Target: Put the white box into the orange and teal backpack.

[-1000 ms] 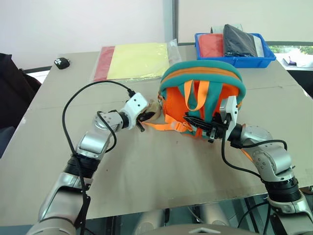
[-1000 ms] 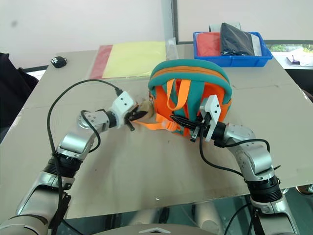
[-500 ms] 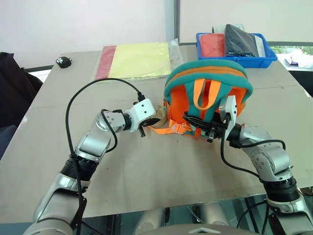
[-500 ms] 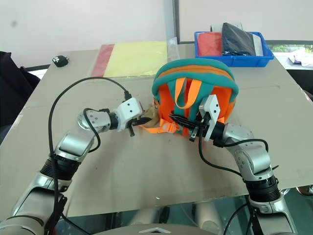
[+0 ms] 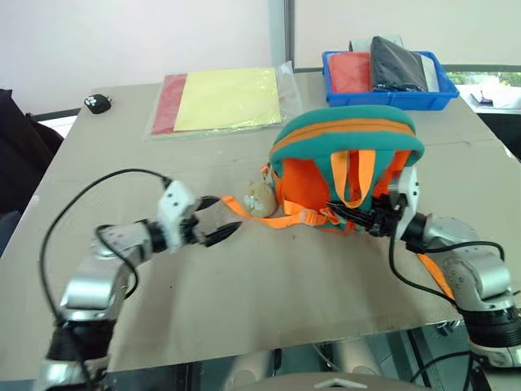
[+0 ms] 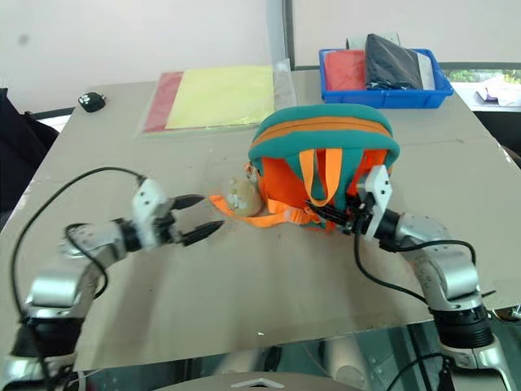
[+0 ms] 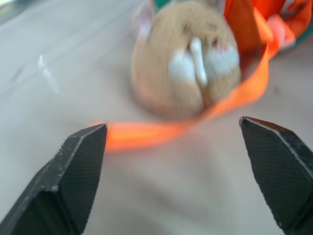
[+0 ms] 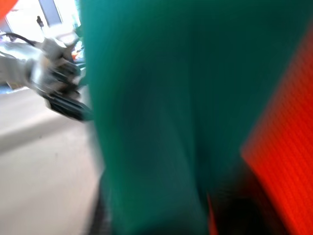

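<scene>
The orange and teal backpack (image 5: 346, 163) stands upright at mid-table, straps facing me. Its beige plush charm (image 5: 260, 198) lies on the table at its left, on an orange strap (image 7: 146, 134). My left gripper (image 5: 222, 218) is open to the left of the charm, apart from it, holding nothing; the charm (image 7: 188, 63) sits beyond its spread fingertips (image 7: 83, 156). My right gripper (image 5: 350, 216) is pressed against the backpack's lower front by the straps, with teal fabric (image 8: 156, 98) right before its camera. The white box is out of view.
A yellow-and-red plastic folder (image 5: 224, 99) lies at the back of the table. A blue tray (image 5: 391, 101) with red and black items stands at the back right. A small black object (image 5: 97, 103) rests at the far left corner.
My left gripper has let go at the plush charm, opened wide and pulled back to the left. The right gripper has shifted slightly right at the backpack's front.
</scene>
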Controlling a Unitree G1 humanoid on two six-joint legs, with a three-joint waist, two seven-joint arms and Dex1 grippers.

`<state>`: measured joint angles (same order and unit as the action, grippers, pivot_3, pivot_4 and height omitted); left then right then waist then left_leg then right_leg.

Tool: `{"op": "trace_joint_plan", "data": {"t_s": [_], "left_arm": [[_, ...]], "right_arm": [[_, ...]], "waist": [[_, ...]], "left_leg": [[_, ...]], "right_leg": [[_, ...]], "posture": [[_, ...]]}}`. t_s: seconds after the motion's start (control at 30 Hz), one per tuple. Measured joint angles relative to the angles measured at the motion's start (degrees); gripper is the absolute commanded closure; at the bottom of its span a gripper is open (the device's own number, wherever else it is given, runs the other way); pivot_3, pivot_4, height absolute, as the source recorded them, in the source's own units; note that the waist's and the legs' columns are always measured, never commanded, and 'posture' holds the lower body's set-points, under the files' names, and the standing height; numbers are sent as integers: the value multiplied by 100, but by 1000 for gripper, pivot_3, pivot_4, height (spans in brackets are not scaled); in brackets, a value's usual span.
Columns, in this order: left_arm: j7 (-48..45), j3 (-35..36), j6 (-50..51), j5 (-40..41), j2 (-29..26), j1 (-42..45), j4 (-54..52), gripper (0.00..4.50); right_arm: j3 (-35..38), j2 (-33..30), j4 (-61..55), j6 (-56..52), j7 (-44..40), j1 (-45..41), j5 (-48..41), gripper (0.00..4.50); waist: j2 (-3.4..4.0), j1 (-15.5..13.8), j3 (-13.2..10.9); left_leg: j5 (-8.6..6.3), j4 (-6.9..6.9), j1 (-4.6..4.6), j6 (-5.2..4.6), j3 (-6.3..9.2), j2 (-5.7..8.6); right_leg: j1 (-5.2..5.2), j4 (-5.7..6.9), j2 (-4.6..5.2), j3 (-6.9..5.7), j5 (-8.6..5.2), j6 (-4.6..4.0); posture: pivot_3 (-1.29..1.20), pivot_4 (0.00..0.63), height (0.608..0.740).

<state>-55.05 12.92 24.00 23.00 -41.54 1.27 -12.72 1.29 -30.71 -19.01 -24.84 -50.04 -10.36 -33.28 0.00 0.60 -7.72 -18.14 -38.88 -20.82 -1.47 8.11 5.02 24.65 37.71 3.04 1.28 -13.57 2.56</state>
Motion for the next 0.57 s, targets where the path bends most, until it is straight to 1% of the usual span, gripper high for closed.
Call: {"op": "trace_joint_plan", "data": {"t_s": [0.1,0.13,0.17,0.23,0.3,0.4,0.47,0.57], "left_arm": [[-147,329,-143,102,-84,-826,-272,0],[-162,342,-186,94,-82,-987,-308,0],[-107,345,-260,59,-47,-1221,-465,0],[121,334,-543,-116,215,-1744,-874,0],[371,216,-748,-339,422,-2073,-1058,0],[903,-76,-1000,-649,892,-2352,-1463,0],[1056,-264,-1145,-805,1037,-2498,-1540,0],[1298,-522,-1376,-1001,1302,-2688,-1569,0]], "right_arm": [[166,-274,-237,65,-221,581,-34,216],[233,-306,-250,98,-247,720,-41,64],[365,-334,-274,223,-294,946,-35,64],[747,-507,-261,671,-400,1573,157,64],[1072,-534,-123,1099,-486,2081,339,64],[1425,-240,306,1904,-446,2760,605,64],[1498,-69,453,2213,-371,3012,731,64],[1547,198,586,2861,-277,3560,1044,64]], "waist": [[1,-56,-2],[2,-71,-3],[1,-91,-5],[2,-148,-6],[0,-164,-7],[-1,-159,-8],[5,-148,-11],[3,-145,-15]], "left_leg": [[-2,1,4,-2,1,-1],[-3,1,7,-4,-1,-1],[-4,1,6,-6,-2,-1],[-10,1,16,-16,-11,-1],[-10,1,21,-16,-10,-2],[-11,2,36,-16,-12,-4],[-11,6,52,-16,-16,-5],[-26,44,108,-42,-29,-8]], "right_leg": [[-8,-1,2,-2,0,0],[-11,-1,2,-1,0,0],[-12,-2,3,0,0,0],[-25,-11,7,3,0,1],[-31,-13,6,0,0,1],[-44,-10,6,1,0,1],[-58,-8,5,6,-1,1],[-105,-21,5,19,-5,3]], "posture": [[0,150,740],[0,150,740],[0,150,740],[0,150,740],[0,150,740],[0,150,740],[0,150,740],[0,150,740]]}}
